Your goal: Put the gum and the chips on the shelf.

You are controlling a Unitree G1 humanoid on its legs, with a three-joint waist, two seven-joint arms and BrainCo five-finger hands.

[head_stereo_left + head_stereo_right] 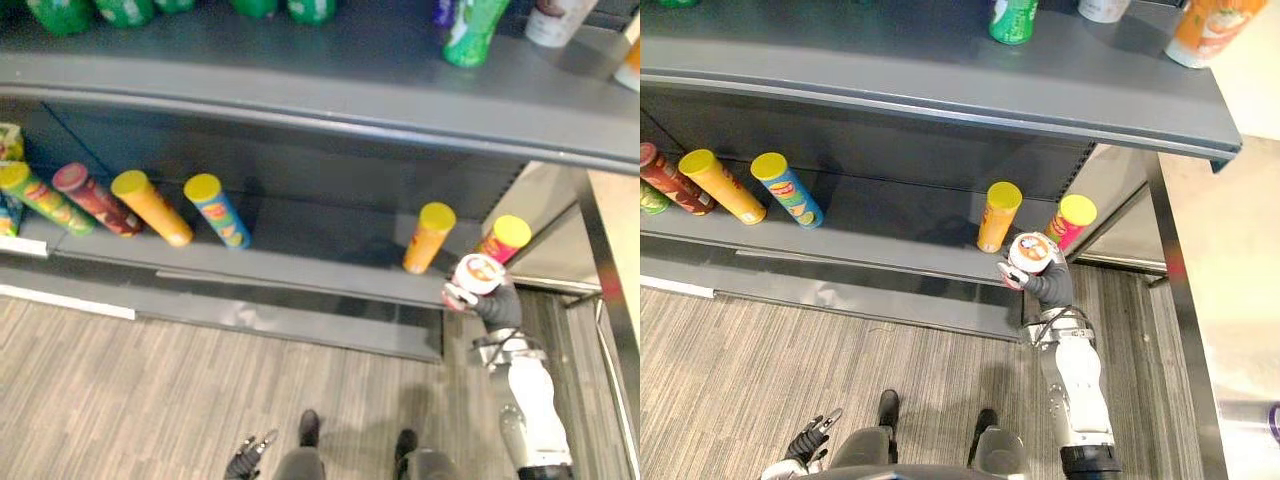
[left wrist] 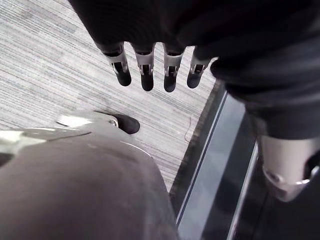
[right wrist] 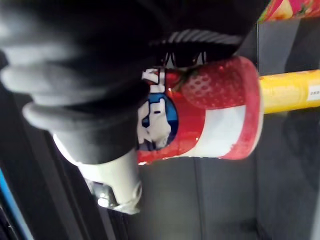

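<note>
Holding one gum tub (image 1: 478, 272) in right hand (image 1: 499, 301), two chip cans (image 1: 429, 238) (image 1: 505, 238) beside

A shop — grey tiered shelving (image 1: 300, 90); spaced rows of chip tubes (image 1: 150, 207); bottles (image 1: 470, 35) above

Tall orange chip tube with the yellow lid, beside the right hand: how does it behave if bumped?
Likely tips easily: the tall orange chip tube stands upright and narrow, near the front edge of the lower shelf. Once down it would probably roll, being round. The right hand, holding a red-and-white round tub, is close beside it, so a brush seems possible.
</note>
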